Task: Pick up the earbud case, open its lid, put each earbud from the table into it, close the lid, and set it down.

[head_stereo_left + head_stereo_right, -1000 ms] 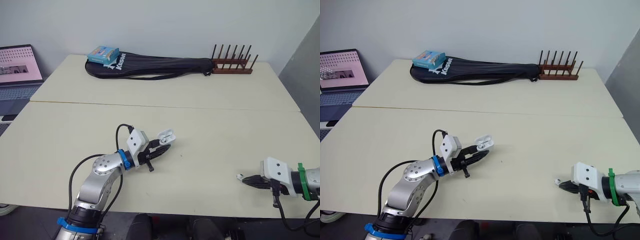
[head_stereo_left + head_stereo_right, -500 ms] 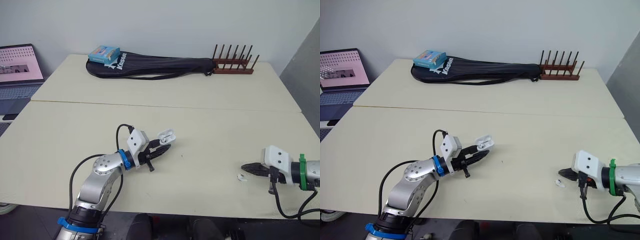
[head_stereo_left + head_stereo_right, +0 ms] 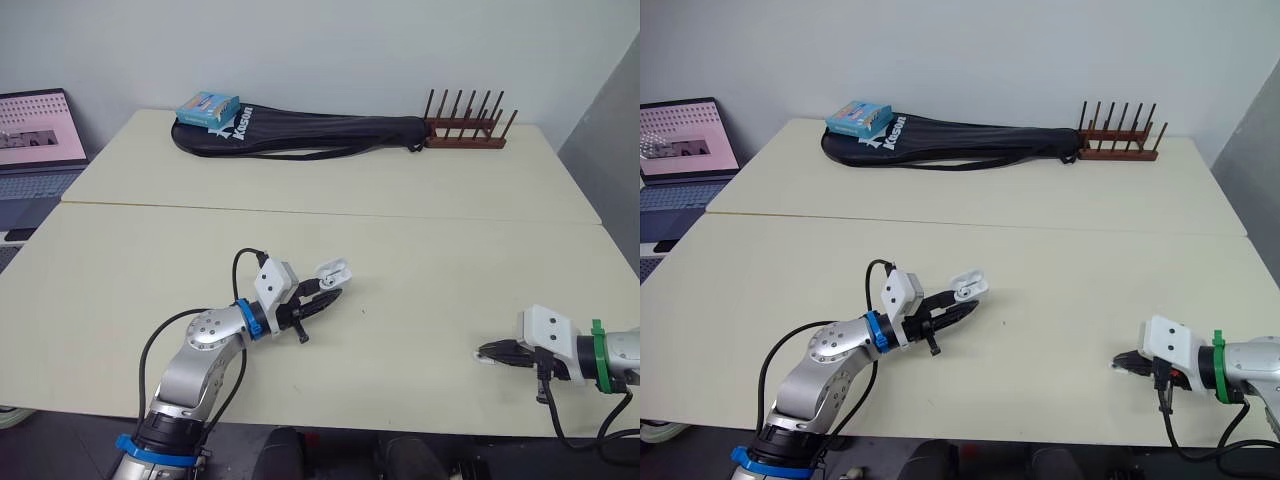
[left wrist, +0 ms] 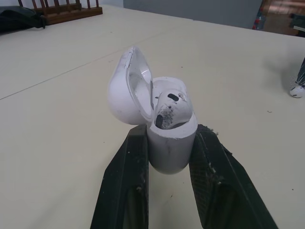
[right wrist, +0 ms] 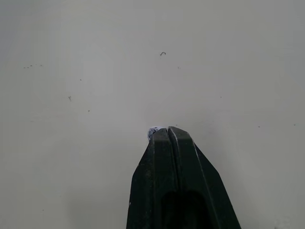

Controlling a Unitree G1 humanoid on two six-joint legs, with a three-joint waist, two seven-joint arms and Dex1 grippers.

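Observation:
The white earbud case [image 4: 169, 129] is held up off the table, just left of centre, with my left gripper [image 3: 322, 293] shut on its body. Its lid stands open, and one earbud [image 4: 167, 107] sits inside. My right gripper [image 3: 487, 351] is low over the table at the front right, with its fingers [image 5: 167, 157] pressed together. A second white earbud [image 5: 151, 131] lies on the table and peeks out right at those fingertips. I see no gap between the fingers around it. The same earbud [image 4: 296, 90] shows far off in the left wrist view.
A black racket bag [image 3: 300, 133] lies along the far edge, with a blue box [image 3: 207, 107] on its left end. A wooden peg rack [image 3: 465, 135] stands at the far right. A laptop [image 3: 35, 140] sits off the table's left side.
Half a second ago the right gripper was pulled back from the earbud lying on the table. It has now moved left onto it. The left arm has stayed still.

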